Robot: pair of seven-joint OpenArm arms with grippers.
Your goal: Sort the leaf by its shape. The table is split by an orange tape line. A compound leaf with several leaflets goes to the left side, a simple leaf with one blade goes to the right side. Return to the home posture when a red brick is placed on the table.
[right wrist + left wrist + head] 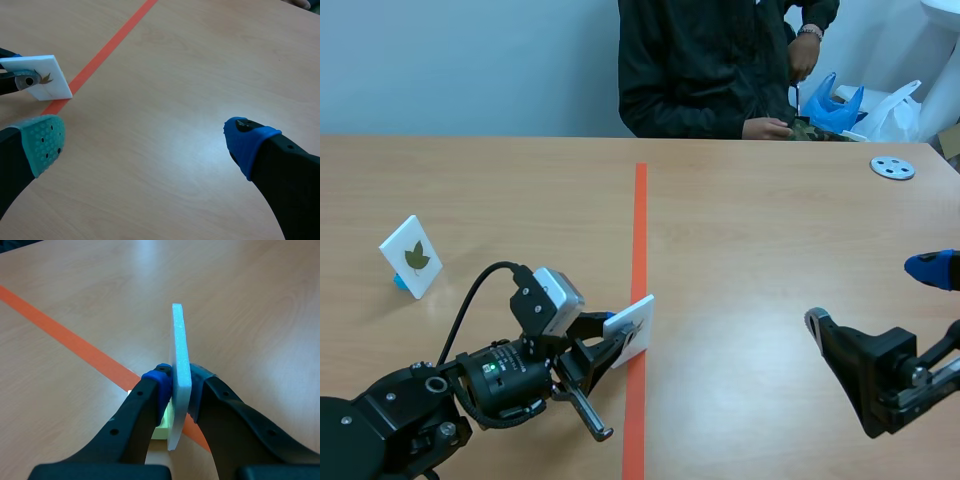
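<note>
Wooden table (pixel 770 260) — orange tape (pixel 640 230), pale wall (pixel 470 60)

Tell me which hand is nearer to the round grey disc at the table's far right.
Right. The right hand is open, between the robot and the disc, right of the tape line; the left hand is at that line, shut on a white card.

grey disc (pixel 892 167), seated person (pixel 710 60)
</note>
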